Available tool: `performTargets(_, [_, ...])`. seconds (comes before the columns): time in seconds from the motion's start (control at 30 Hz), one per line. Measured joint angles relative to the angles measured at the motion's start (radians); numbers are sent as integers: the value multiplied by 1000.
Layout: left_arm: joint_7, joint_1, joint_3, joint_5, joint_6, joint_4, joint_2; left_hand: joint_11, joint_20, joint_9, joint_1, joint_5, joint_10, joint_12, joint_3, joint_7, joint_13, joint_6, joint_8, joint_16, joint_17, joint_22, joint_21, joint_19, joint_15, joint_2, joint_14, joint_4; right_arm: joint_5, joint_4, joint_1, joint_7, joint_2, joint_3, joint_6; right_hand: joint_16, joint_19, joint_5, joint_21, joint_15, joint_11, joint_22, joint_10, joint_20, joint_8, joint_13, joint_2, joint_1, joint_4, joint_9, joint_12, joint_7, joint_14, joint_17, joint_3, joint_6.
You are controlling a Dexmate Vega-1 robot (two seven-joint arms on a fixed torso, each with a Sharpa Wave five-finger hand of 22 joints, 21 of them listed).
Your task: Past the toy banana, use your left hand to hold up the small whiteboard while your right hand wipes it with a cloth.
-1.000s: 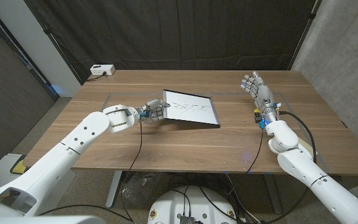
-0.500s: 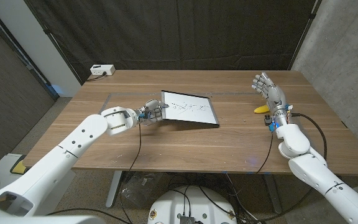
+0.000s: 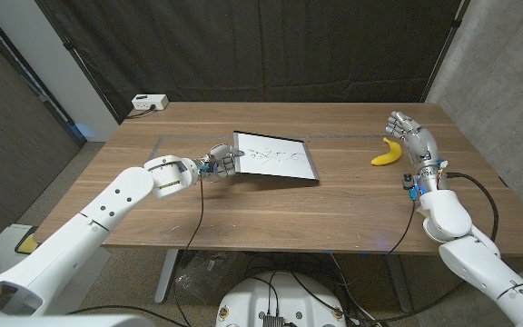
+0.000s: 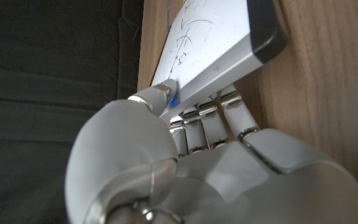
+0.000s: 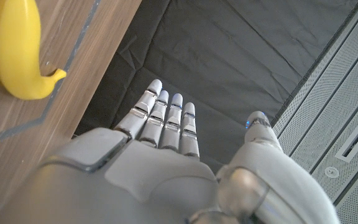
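A small whiteboard (image 3: 277, 159) with dark scribbles sits mid-table, its left edge lifted. My left hand (image 3: 222, 161) pinches that left edge between thumb and fingers; in the left wrist view the thumb (image 4: 154, 96) presses on the white face of the whiteboard (image 4: 213, 43) with the other fingers beneath. A yellow toy banana (image 3: 388, 153) lies at the right of the table, also seen as the banana (image 5: 17, 50) in the right wrist view. My right hand (image 3: 414, 139) stands just right of the banana, fingers spread and empty, the same hand (image 5: 160, 162) shown from the wrist.
A white power strip (image 3: 150, 103) lies at the table's far left corner. Dark curtains hang behind the wooden table (image 3: 334, 213). A thin taped outline (image 3: 352, 135) runs around the middle of the tabletop.
My right hand has swung right, from beside the board's right end to past the banana, uncovering the banana. The left hand has tilted the whiteboard's left edge slightly higher.
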Motion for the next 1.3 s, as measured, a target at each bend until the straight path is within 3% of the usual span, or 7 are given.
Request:
performTargets(0.13, [1, 1, -1, -9, 3, -2, 4, -1, 2, 0, -7, 0, 5, -1, 4, 3, 0, 6, 0, 0, -1, 1, 0, 5, -1, -7, 1, 4, -12, -12, -39, -3, -10, 38, 5, 0, 9, 0, -2, -6, -11, 0, 11, -1, 0, 0, -2, 14, -2, 0, 0, -10, 6, 0, 3, 10])
performTargets(0.4, [2, 3, -1, -18, 8, -6, 13, -6, -1, 0, -7, -1, 10, -1, 8, 1, 0, 8, -7, -8, -1, 1, -1, 12, -6, -7, 8, 0, -35, -32, -103, -2, -21, 102, 11, 0, 19, 0, -2, -11, -11, 0, 11, 2, 0, 0, -4, 37, 4, 0, 0, -15, 11, 0, 8, 15])
performTargets(0.53, [4, 4, -1, -20, 8, -7, 15, -4, -1, 0, -7, -1, 11, -1, 11, 1, 0, 8, -7, -8, -1, 1, -1, 12, -10, -7, 14, 3, -51, -41, -129, -2, -21, 129, 13, 0, 30, 0, -2, -20, 0, 0, 21, -2, 0, 0, 0, 57, -1, 0, 0, -17, 20, 0, 12, 18])
performTargets(0.6, [5, 4, -1, -21, 8, -7, 15, -5, -3, 0, -11, -1, 12, -1, 12, -1, 0, 10, -7, -8, -1, 1, -2, 14, -10, -11, 14, 4, -60, -43, -133, -2, -21, 134, 15, 0, 36, 0, -2, -24, -7, 0, 29, 0, 0, 0, -3, 73, -5, 0, 0, -21, 24, -2, 16, 22])
performTargets(1.13, [24, -21, 12, -31, 13, -5, 12, -8, -7, 0, -17, -1, 16, -8, 19, -1, 0, 14, -13, -15, -1, 0, -4, 28, -12, -17, 23, 3, -176, -69, -241, -7, 10, 247, 43, 0, 50, 0, -10, -33, -15, 0, 40, 0, -4, 0, -7, 117, -5, 0, 0, -23, 33, -5, 24, 32])
performTargets(1.3, [31, -32, 17, -46, 21, 5, 4, -10, -9, 0, -17, -1, 21, -9, 23, -6, 0, 19, -14, -15, -2, 0, -4, 30, -17, -17, 29, -1, -225, -62, -271, -14, 27, 280, 58, 0, 51, 0, -10, -38, -30, 0, 46, -2, -4, -4, -9, 127, 1, 0, 0, -31, 38, -5, 30, 40])
